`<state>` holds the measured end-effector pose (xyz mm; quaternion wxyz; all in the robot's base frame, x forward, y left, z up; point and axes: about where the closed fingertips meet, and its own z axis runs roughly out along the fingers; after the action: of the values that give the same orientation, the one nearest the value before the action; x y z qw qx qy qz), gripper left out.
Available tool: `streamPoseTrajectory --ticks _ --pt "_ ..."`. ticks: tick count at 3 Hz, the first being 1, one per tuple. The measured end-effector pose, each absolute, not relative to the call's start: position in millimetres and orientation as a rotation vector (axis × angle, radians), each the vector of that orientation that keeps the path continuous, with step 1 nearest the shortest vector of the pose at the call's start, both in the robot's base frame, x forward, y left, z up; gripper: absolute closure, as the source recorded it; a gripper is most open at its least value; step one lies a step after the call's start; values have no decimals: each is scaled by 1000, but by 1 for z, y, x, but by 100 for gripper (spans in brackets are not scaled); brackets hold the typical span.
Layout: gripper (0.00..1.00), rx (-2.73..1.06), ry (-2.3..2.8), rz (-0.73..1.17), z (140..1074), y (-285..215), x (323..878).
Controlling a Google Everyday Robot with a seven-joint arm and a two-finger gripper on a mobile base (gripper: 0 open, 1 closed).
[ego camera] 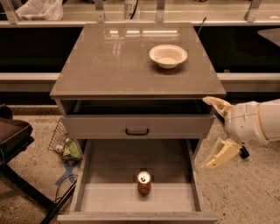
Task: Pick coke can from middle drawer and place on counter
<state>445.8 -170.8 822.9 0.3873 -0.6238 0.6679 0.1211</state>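
One coke can [144, 182] stands upright on the floor of the pulled-out middle drawer [109, 162]. It sits near the front wall, approx. centred left to right, silver lid up, w/ nothing touching it. Directly above the open box we see a closed grey drawer front [175, 126] w/ a black handle [137, 131], and above that a dark open slot under the top. The counter [113, 65], glossy grey-brown, caps the cabinet; a white bowl [168, 55] rests on its right rear part, well apart from the can. The robot's gripper [219, 129] hangs off the cabinet's right side, level w/ the closed drawer front and outside the drawer. Its two cream fingers [217, 105] are spread wide, one upper and one lower, grasping nothing. At left, on the speckled floor [245, 192], we make out a wire basket [58, 134] beside a green item [71, 151], and a dark piece of furniture [13, 135] at the frame edge. A plastic bag [40, 8] lies on the shelf behind, top left.
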Motion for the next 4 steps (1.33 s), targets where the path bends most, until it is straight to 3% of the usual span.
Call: streamPoseTrajectory --ticks 2,4 --pt "0 -1578 1691 417 781 -147 448" --pt "0 -1551 1520 635 647 -82 462"
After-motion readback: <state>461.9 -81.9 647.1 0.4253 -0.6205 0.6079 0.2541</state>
